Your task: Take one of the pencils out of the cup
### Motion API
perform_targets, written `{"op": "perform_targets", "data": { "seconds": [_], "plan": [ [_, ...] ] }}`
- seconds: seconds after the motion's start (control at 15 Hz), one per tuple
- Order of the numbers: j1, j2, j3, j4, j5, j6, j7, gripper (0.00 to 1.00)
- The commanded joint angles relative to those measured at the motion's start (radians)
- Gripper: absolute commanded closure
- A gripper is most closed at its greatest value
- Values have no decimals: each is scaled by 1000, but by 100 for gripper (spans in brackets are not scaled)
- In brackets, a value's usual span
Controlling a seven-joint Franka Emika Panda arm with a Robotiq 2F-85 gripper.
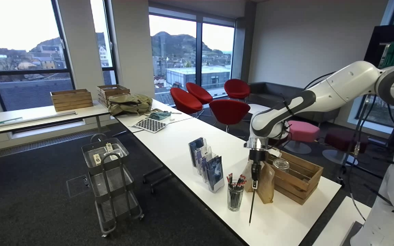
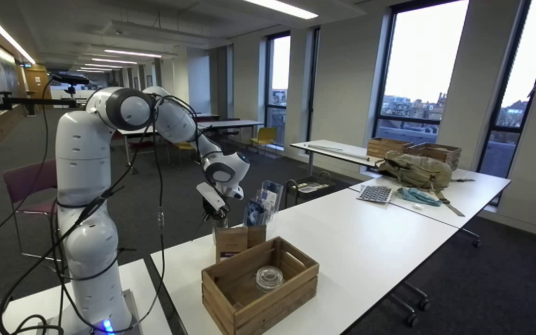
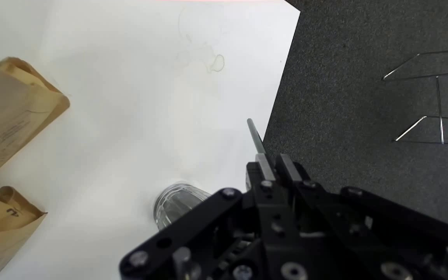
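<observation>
The cup (image 1: pixel 234 201) is a clear ribbed glass holding a bunch of dark pencils (image 1: pixel 237 184) with red and white ends. It stands near the table's edge, and in the wrist view the cup (image 3: pixel 177 203) is partly covered by the gripper. My gripper (image 1: pixel 254 182) points down beside the cup, on the paper bag side. It is shut on one dark pencil (image 1: pixel 252 206), which hangs nearly straight down, outside the cup. In the wrist view this pencil (image 3: pixel 256 135) sticks out from between the fingertips (image 3: pixel 275 165). How high its tip is above the table cannot be told.
Brown paper bags (image 1: pixel 266 182) stand right by the gripper, beside a wooden crate (image 1: pixel 298 176) with a glass jar (image 1: pixel 281 164) in it. Leaflet holders (image 1: pixel 206 164) stand behind the cup. The white table's edge (image 1: pixel 214 212) runs close to the cup.
</observation>
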Motion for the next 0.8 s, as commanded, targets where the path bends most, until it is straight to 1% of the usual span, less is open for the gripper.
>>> {"op": "perform_targets", "data": {
  "seconds": [0.0,0.73],
  "plan": [
    [-15,-9,14,-26,-19,40,33,98],
    [-26,-2,10,-38,-64,62,92,98]
  ]
}}
